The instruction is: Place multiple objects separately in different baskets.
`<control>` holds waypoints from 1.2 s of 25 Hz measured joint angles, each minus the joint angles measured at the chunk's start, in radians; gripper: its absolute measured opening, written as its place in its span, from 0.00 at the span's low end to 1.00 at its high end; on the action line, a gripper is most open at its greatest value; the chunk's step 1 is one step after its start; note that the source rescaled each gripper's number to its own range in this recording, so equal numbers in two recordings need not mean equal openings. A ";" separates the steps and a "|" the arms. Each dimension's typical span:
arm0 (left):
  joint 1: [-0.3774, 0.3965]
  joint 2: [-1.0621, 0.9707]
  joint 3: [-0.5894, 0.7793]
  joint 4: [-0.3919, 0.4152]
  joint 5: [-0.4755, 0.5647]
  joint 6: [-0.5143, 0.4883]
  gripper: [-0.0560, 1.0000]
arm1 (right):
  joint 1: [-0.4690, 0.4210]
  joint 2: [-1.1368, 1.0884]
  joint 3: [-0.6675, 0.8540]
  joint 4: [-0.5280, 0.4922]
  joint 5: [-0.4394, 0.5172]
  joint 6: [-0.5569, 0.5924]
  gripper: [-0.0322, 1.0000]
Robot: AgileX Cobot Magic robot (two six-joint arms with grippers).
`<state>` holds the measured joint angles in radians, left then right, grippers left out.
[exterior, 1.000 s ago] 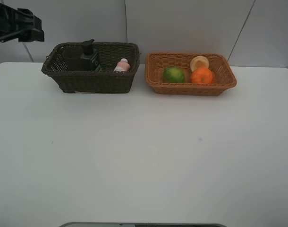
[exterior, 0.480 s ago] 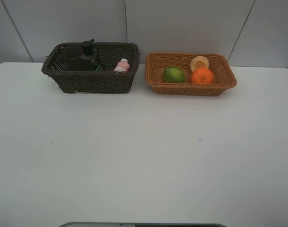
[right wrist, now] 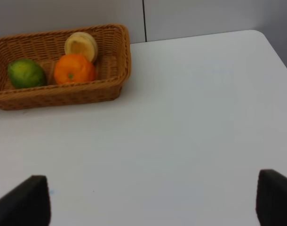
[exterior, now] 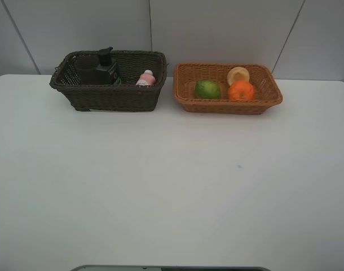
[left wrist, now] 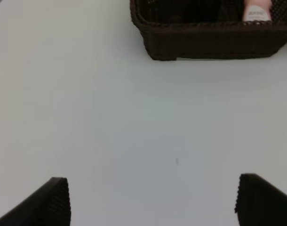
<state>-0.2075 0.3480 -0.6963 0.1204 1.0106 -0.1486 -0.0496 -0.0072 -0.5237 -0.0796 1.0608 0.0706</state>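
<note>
The dark brown basket [exterior: 110, 99] stands at the back left and holds the dark green pump bottle [exterior: 107, 70] and the pink white-capped bottle [exterior: 145, 78]. A dim cup shape [exterior: 84, 70] stands left of the pump bottle. The light orange-tan basket [exterior: 228, 106] stands to its right and holds the green citrus fruit [exterior: 207, 88], the orange [exterior: 241, 90] and the yellowish round fruit [exterior: 238, 74]. No gripper shows in the exterior view. My left gripper [left wrist: 153, 202] is open and empty above the table, short of the dark basket [left wrist: 204, 40]. My right gripper [right wrist: 150, 202] is open and empty, away from the light basket [right wrist: 59, 94].
The white table [exterior: 172, 186] runs wide in front of both baskets, with a grey wall behind them. Its right edge and far right corner [right wrist: 256, 35] show in the right wrist view.
My left arm, seen at the upper left one second ago, has moved out of the exterior view. The baskets and their contents have not moved.
</note>
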 joint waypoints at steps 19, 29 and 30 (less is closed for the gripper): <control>0.000 -0.087 0.000 -0.099 0.122 0.160 0.91 | 0.000 0.000 0.000 0.000 0.000 0.000 0.90; 0.000 -0.088 0.005 -0.088 0.141 0.260 0.91 | 0.000 0.000 0.000 0.000 0.000 0.000 0.90; 0.000 -0.088 0.007 -0.088 0.140 0.263 0.91 | 0.000 0.000 0.000 0.000 0.000 0.000 0.90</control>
<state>-0.2075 0.2599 -0.6889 0.0323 1.1510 0.1146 -0.0496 -0.0072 -0.5237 -0.0796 1.0608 0.0706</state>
